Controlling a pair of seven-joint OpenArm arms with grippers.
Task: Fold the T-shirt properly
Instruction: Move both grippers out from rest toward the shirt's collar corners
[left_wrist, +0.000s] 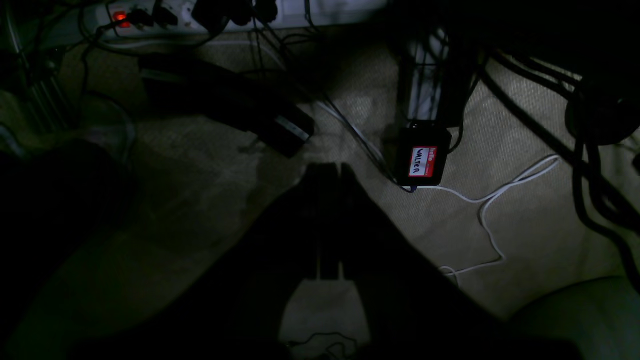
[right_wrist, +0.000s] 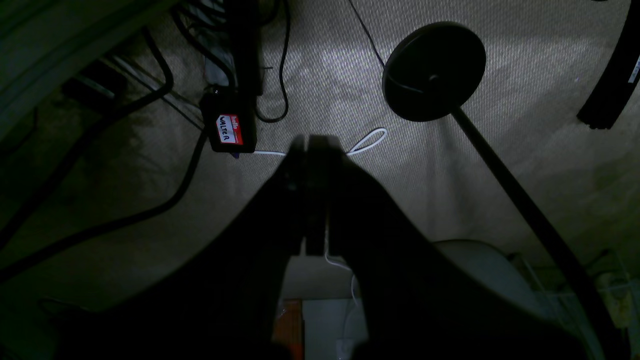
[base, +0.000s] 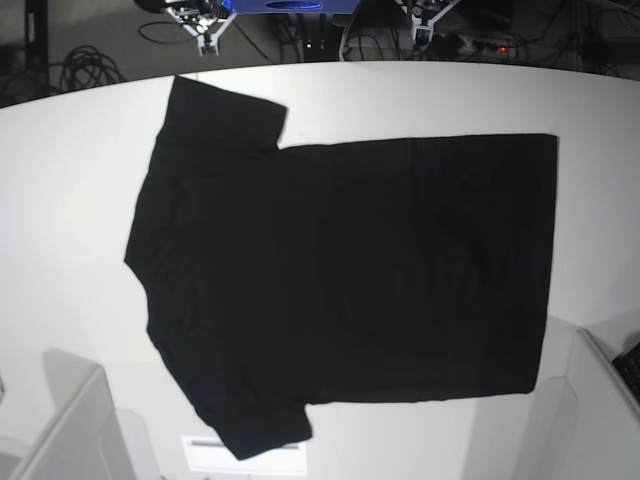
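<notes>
Base view shows the T-shirt (base: 340, 280) spread flat on the white tabletop (base: 70, 180), plain black side up, collar end toward the picture's left and hem toward its right, both short sleeves laid out at the far and near edges. No fold is visible in it, and neither arm appears over the cloth, so the task looks to be at its very start: the shirt is laid out and the first fold is not yet made.

Left wrist view puts the left pincer (left_wrist: 327, 172) with its two fingers pressed together, holding nothing. Beyond its tips lies carpet with a white cable (left_wrist: 492, 200) and a small black box with a red name label (left_wrist: 422, 160) just ahead and to one side; a power strip (left_wrist: 165, 17) sits farther off.

Right wrist view shows the right pincer (right_wrist: 312, 145) likewise closed and empty, pointing at the same carpet, with a round black lamp base (right_wrist: 434, 70) ahead of it. The shirt is not in front of either pincer.

My judgement is that the next move calls for both arms to swing over the tabletop, spread their fingers, and each take an edge of the shirt, probably a sleeve side, to bring it across the middle.
</notes>
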